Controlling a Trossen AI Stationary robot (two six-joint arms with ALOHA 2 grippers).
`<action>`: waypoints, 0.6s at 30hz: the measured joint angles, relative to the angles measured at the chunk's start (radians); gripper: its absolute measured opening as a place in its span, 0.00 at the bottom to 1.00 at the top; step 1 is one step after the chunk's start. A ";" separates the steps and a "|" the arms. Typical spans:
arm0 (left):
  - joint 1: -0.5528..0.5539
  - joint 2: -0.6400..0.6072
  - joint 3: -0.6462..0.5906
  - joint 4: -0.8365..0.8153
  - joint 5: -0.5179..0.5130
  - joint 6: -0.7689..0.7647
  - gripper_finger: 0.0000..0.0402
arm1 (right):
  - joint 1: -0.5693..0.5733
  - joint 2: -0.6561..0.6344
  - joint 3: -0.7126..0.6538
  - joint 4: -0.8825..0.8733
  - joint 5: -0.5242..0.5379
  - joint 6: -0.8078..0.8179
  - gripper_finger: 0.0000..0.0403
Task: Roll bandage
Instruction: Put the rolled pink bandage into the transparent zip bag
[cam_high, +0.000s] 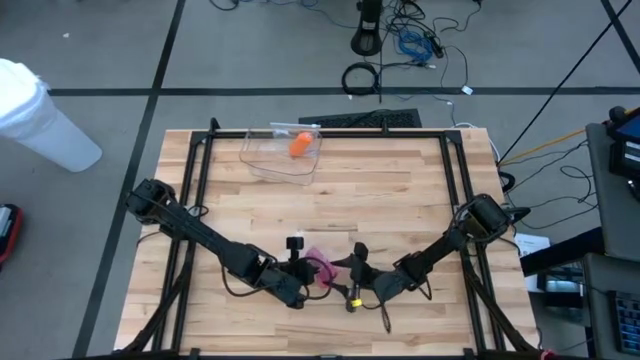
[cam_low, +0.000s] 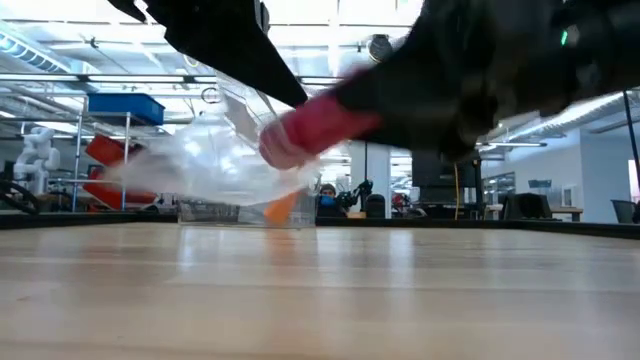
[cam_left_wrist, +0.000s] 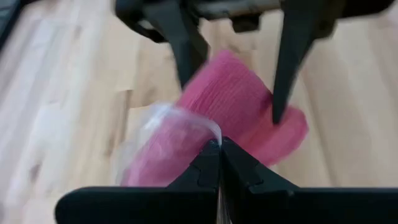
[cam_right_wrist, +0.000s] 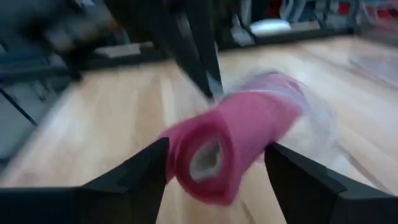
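Between our two end effectors, above the near half of the surface (cam_high: 400, 190), hangs the pink bandage roll (cam_right_wrist: 233, 140). Our left end effector (cam_left_wrist: 221, 152) is clenched on its clear wrapper (cam_left_wrist: 158, 124); our right end effector (cam_right_wrist: 217, 165) stands released, fingers straddling the roll, whose long axis points at it.

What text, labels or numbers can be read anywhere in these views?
None can be read.
Pink bandage roll: no print visible.
Its clear wrapper: nothing readable.
Clear bin: no label visible.
Room behind the table, low view: any signs too blurred to read.
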 joint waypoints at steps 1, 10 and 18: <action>0.000 0.000 0.000 0.002 0.019 0.000 0.02 | 0.002 0.000 0.000 0.039 0.003 -0.011 0.60; 0.000 0.000 0.000 0.044 0.050 0.000 0.02 | -0.021 0.000 0.052 -0.121 0.021 0.062 0.38; 0.010 0.000 0.000 0.057 0.090 0.001 0.02 | -0.019 0.005 0.108 -0.175 0.066 -0.013 0.12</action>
